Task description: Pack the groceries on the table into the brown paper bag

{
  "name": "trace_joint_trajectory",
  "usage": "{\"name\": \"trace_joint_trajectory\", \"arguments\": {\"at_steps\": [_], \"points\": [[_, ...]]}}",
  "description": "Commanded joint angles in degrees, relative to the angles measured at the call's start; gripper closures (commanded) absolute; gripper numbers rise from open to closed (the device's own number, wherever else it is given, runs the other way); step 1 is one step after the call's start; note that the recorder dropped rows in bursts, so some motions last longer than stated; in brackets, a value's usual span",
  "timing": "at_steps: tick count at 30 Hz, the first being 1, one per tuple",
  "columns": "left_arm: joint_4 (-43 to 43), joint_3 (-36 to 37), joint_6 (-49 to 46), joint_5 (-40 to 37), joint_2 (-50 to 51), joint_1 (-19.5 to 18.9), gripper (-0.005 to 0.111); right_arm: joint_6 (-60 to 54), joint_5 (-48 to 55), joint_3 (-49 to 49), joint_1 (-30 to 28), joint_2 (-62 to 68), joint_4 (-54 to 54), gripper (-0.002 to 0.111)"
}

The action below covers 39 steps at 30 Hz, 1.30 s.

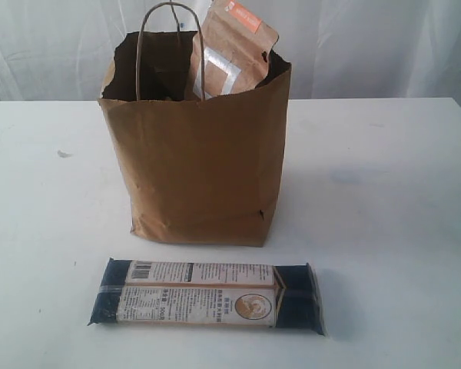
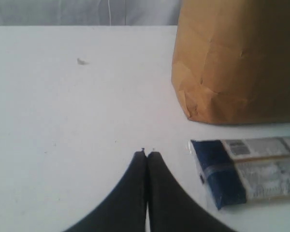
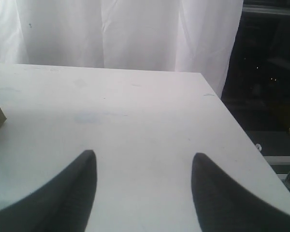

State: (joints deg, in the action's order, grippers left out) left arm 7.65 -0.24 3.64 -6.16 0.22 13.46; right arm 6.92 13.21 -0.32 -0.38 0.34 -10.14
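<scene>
We see the brown paper bag (image 1: 196, 169) upright mid-table (image 1: 384, 192), w/ the brown orange-labelled pouch (image 1: 230, 54) sticking out of its top. The noodle pack (image 1: 207, 296) lies flat on the table just in front of the bag, not touching it. Left tool (image 2: 147, 153): jaws pressed together, near the pack's end. Right tool (image 3: 144, 153): jaws apart, nothing btwn them, over the table.

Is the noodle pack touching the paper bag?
Apart: the exterior view shows bare table between the noodle pack and the paper bag.
</scene>
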Motion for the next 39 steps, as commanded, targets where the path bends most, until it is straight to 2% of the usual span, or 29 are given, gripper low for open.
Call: {"name": "trace_joint_trajectory", "arguments": {"at_steps": [1,3,6,9,12,18,21,24,27,29,31,34,39], "points": [[13.2,0.2,16.2,5.2,-0.2,-0.1,0.107,-0.5,-0.4,0.3,-0.2,-0.3,-0.2,0.054],[16.6,0.2,21.5,6.2,-0.2,-0.1,0.107,-0.5,-0.4,0.3,-0.2,-0.3,-0.2,0.054],[17.3,0.2,24.4,7.1,-0.2,-0.1,0.107,0.8,-0.4,0.3,-0.2,-0.3,-0.2,0.054],[19.9,0.2,30.8,4.7,-0.2,-0.1,0.107,0.8,-0.4,0.3,-0.2,-0.3,-0.2,0.054],[19.9,-1.9,30.8,-0.4,-0.2,-0.1,0.107,0.8,-0.4,0.3,-0.2,-0.3,-0.2,0.054],[21.0,-6.3,30.8,-1.5,-0.2,-0.1,0.107,0.8,-0.4,0.3,-0.2,-0.3,-0.2,0.054],[21.4,-10.7,28.9,-4.6,-0.2,-0.1,0.107,0.8,-0.4,0.3,-0.2,-0.3,-0.2,0.054],[23.6,-16.3,22.4,-9.3,-0.2,-0.1,0.107,0.8,-0.4,0.3,-0.2,-0.3,-0.2,0.054],[29.5,-23.1,5.9,-17.9,-0.2,-0.1,0.107,0.8,-0.4,0.3,-0.2,-0.3,-0.2,0.054],[35.5,-27.6,-8.0,-26.1,-0.2,-0.1,0.107,0.8,-0.4,0.3,-0.2,-0.3,-0.2,0.054],[40.0,-31.4,-17.2,-35.2,1.2,-0.1,0.107,0.8,-0.4,0.3,-0.2,-0.3,-0.2,0.054],[40.2,-35.3,-20.2,-45.2,5.5,-0.1,0.107,0.8,-0.4,0.3,-0.2,-0.3,-0.2,0.054],[33.9,-37.9,-27.0,-52.2,13.7,-0.1,0.107,0.8,-0.4,0.3,-0.2,-0.3,-0.2,0.054]]}}
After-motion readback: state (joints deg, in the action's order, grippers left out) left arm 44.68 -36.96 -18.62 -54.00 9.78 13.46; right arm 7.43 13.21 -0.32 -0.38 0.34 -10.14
